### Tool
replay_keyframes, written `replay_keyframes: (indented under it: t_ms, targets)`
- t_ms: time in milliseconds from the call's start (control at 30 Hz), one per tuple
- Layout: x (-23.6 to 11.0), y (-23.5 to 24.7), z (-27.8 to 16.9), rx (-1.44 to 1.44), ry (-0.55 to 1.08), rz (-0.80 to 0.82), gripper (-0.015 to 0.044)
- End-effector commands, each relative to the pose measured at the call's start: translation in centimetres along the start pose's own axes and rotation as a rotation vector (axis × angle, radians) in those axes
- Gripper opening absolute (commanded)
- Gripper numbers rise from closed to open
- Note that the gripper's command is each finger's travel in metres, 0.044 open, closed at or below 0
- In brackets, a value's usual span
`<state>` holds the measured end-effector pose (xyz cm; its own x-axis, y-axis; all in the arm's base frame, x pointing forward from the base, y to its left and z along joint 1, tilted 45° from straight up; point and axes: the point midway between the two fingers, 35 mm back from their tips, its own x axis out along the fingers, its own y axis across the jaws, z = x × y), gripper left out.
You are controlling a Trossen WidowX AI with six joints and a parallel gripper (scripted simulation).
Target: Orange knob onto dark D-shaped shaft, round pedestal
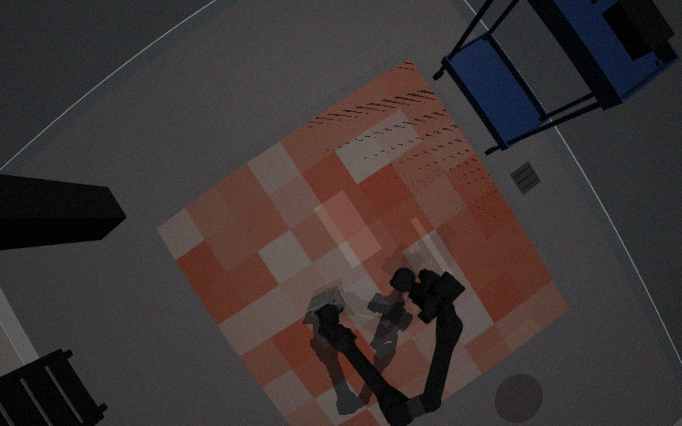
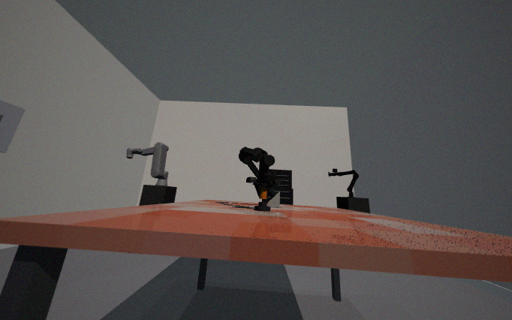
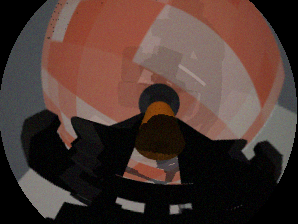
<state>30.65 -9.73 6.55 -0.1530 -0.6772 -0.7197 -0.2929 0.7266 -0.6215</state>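
My gripper [image 3: 158,117] [image 2: 263,193] is shut on the orange knob [image 3: 160,132] [image 2: 263,194] and holds it upright. The knob sits directly over the dark round pedestal [image 3: 160,96] [image 2: 262,207], whose rim shows just beyond the knob in the wrist view. In the exterior view the knob stands a little above the pedestal's base on the orange checkered table [image 2: 210,234] [image 1: 259,222]. The shaft is hidden by the knob. In the top view the arm's head [image 1: 428,291] covers the knob and the pedestal.
The arm's small grey base [image 1: 328,301] stands on the table. A blue cart [image 1: 497,95] stands off the table's far corner. A grey robot [image 2: 157,161] and a small black arm [image 2: 347,179] stand behind the table.
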Motion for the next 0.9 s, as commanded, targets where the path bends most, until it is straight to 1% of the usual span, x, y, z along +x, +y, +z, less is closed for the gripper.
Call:
replay_keyframes:
  t_ms: [0,467,867]
  targets:
    - [0.12,-0.09,0.04,-0.004,-0.002,-0.006,0.0000]
    - [0.11,-0.09,0.04,-0.035,-0.002,-0.006,0.0000]
    - [0.16,-0.09,0.04,0.043,-0.002,-0.006,0.0000]
